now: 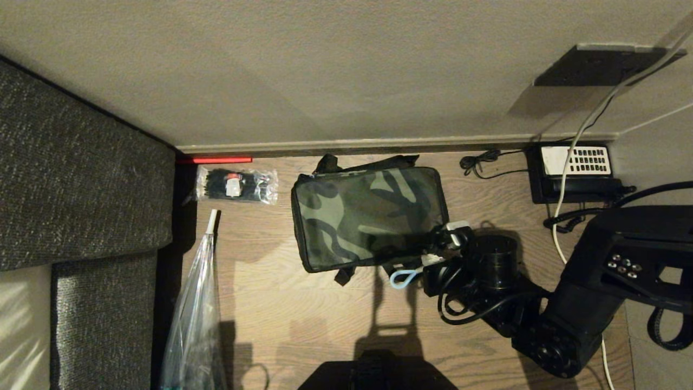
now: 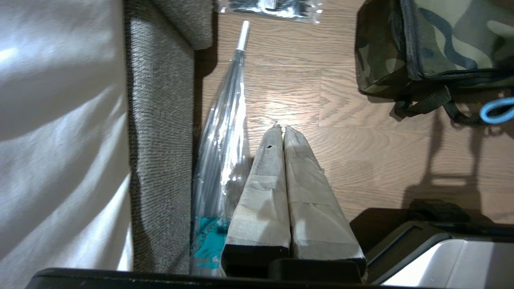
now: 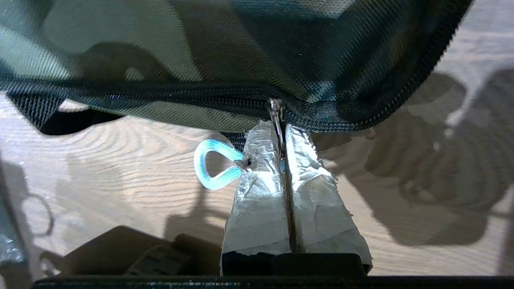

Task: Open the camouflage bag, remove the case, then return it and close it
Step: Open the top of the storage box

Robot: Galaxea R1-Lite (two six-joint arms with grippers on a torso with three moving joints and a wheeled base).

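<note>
We saw the right gripper (image 3: 281,132) pinching the zipper pull (image 3: 276,114) of the camouflage bag (image 1: 368,216); the left gripper (image 2: 282,130) was closed on nothing; a packet of ties (image 1: 236,184) at nine o'clock of the bag, a telephone (image 1: 575,172) at three o'clock.

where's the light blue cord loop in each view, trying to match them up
Head view: the light blue loop sticks out above the wood floor just below the camouflage bag's lower right corner, beside the right gripper.
Left wrist view: the loop is at the right edge, under the bag.
Right wrist view: the loop sits mid-frame, beside the gripper's shut jaws on the zipper pull.
Shared landmark: the bag's black zipper edge.
</note>
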